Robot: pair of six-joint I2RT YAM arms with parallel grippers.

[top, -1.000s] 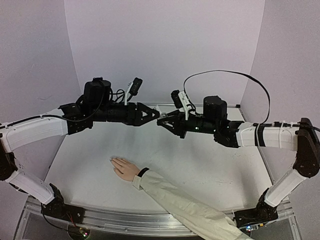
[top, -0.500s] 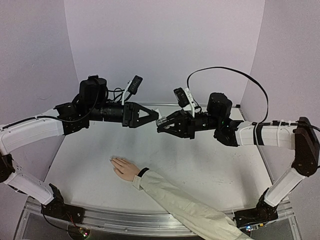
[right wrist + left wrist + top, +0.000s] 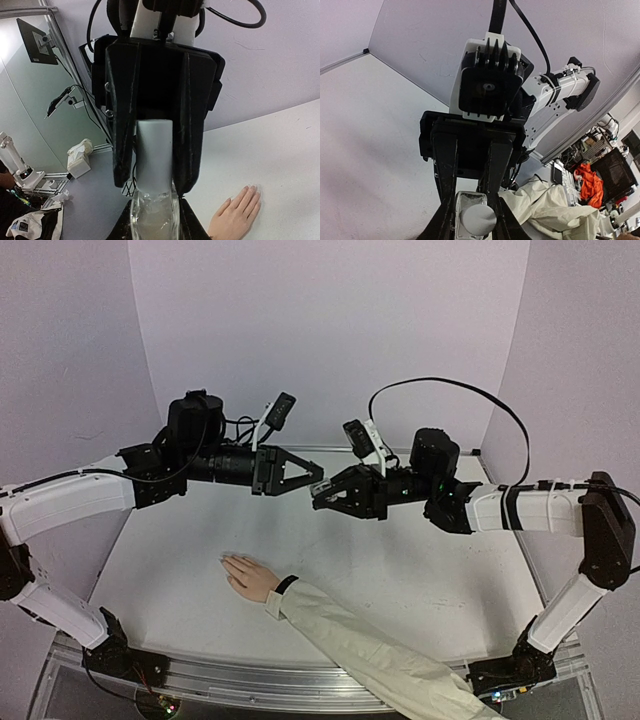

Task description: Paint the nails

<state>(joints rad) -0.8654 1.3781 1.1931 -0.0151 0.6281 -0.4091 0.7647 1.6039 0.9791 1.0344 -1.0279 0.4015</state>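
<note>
Your right gripper [image 3: 316, 499] is clamping the clear bottle [image 3: 152, 220] in mid-air, while your left gripper [image 3: 321, 479] is pinching its white cap [image 3: 155, 150] from both sides. Below them, the hand [image 3: 252, 578] is lying palm down on the table [image 3: 420, 580], its nails [image 3: 252, 188] well apart from both grippers

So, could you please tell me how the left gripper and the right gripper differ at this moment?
The left gripper clamps the bottle's white cap; the right gripper clamps its clear glass body. The left gripper points right, the right gripper points left, tips meeting. Both are shut and raised off the table, beyond the hand lying flat on it.
</note>
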